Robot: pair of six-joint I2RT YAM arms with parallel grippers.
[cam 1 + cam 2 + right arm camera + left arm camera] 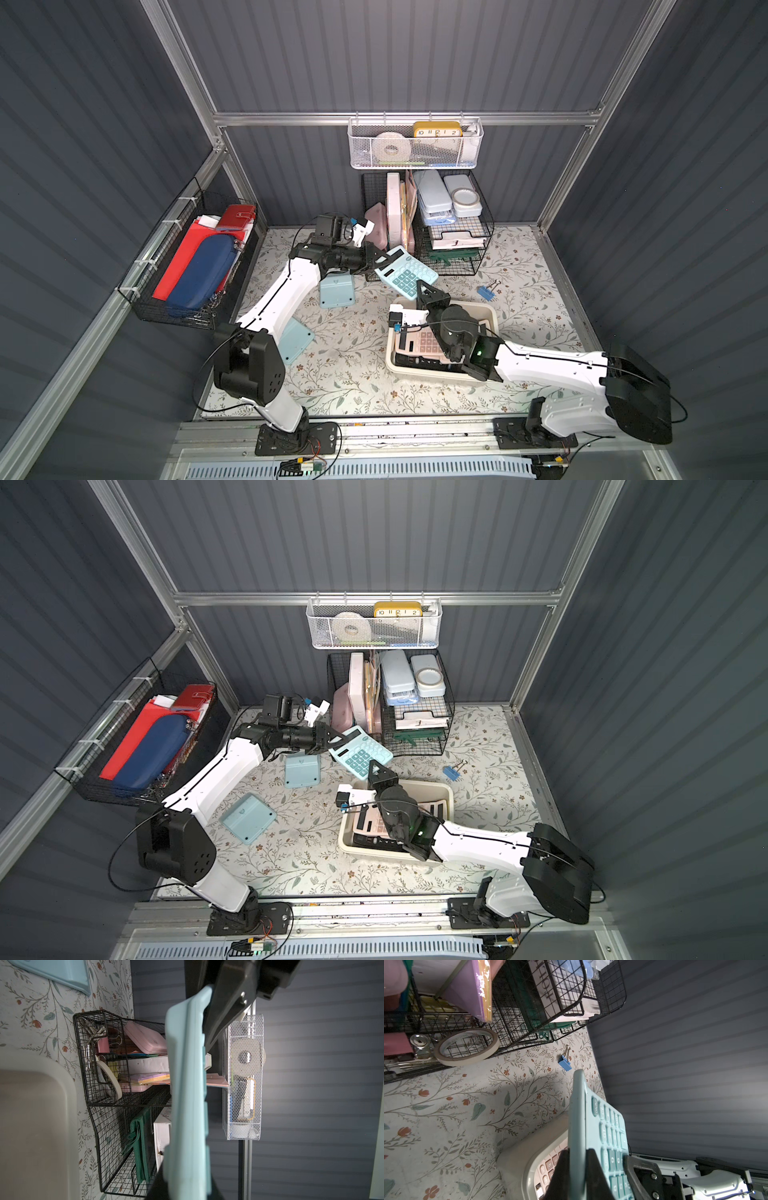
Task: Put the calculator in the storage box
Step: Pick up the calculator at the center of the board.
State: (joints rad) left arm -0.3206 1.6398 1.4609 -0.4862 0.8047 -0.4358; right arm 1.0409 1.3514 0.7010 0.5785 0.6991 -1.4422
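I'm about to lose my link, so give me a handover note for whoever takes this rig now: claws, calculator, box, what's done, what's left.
Left claw: shut on the display end of the blue calculator.
Right claw: shut on its key end.
Calculator: in the air, tilted, held by both claws near the far rim of the storage box, not inside it.
Box: already holds a pink calculator.
Done: calculator lifted off the mat.
Left: probably one claw lets go and the other lowers it into the box. Two face-down blue calculators lie on the mat.
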